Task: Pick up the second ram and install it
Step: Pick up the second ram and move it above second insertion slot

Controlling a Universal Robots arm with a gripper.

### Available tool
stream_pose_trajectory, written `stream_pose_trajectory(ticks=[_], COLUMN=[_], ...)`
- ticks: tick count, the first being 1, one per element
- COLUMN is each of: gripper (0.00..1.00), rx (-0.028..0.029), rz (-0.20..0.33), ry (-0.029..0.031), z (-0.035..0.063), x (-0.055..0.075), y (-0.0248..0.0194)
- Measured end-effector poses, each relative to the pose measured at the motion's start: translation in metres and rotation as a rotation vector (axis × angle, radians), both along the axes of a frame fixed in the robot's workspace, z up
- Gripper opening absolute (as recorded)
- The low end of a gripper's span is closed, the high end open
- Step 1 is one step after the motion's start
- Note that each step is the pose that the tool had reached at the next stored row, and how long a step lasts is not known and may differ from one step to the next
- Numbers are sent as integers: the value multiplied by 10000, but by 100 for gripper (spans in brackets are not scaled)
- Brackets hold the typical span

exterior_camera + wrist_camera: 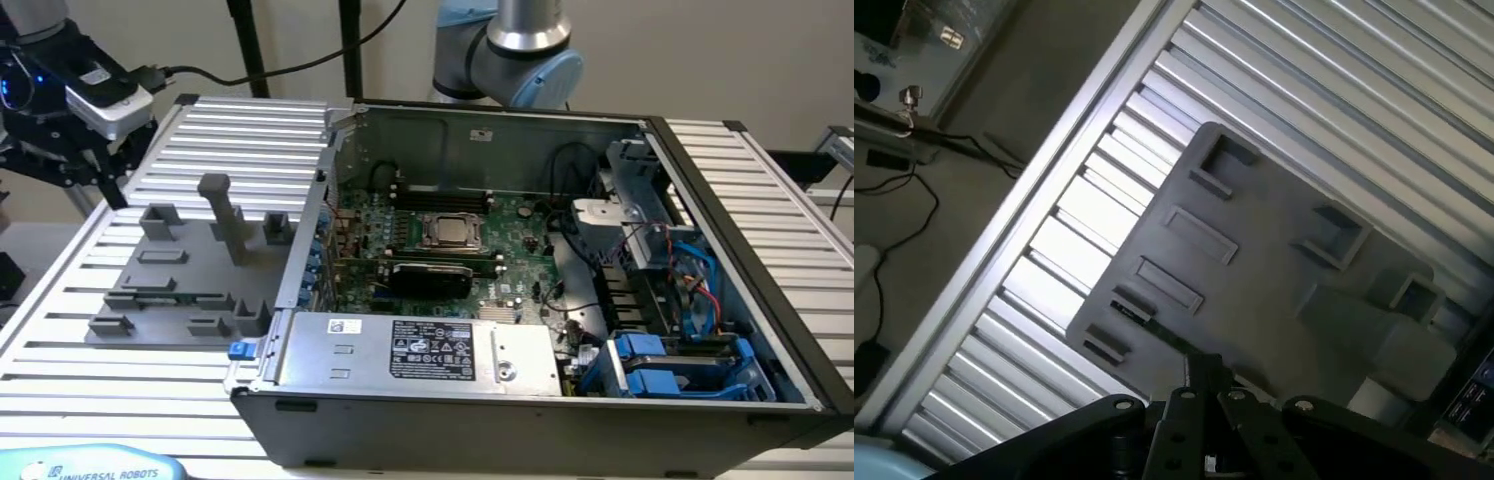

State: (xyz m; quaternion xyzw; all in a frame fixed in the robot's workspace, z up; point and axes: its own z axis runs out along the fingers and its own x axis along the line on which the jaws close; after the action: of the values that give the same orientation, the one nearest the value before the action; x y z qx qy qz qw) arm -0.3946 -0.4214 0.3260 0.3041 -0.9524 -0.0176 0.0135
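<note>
A blue part (80, 463) up front says UNIVERSAL ROBOTS. Behind it the memory stick (167, 297) lies in the gray holder (194, 270), and the claw (104, 182) hangs above, pinched closed and empty. In the wrist view, the memory stick (1149, 322) lies near the claw (1204, 378)

You're in a robotics lab: ribbed aluminium desk (747, 200), opened grey computer case (400, 415) with bare green motherboard (521, 225), grey plastic fixture plate (187, 270) beneath the pincer (1204, 375).
</note>
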Motion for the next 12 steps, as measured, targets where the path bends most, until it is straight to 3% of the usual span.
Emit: stream_pose_trajectory(ticks=[12], gripper=[11], rx=[-1], rz=[2180], ry=[-47], z=[-98], x=[0], y=[0])
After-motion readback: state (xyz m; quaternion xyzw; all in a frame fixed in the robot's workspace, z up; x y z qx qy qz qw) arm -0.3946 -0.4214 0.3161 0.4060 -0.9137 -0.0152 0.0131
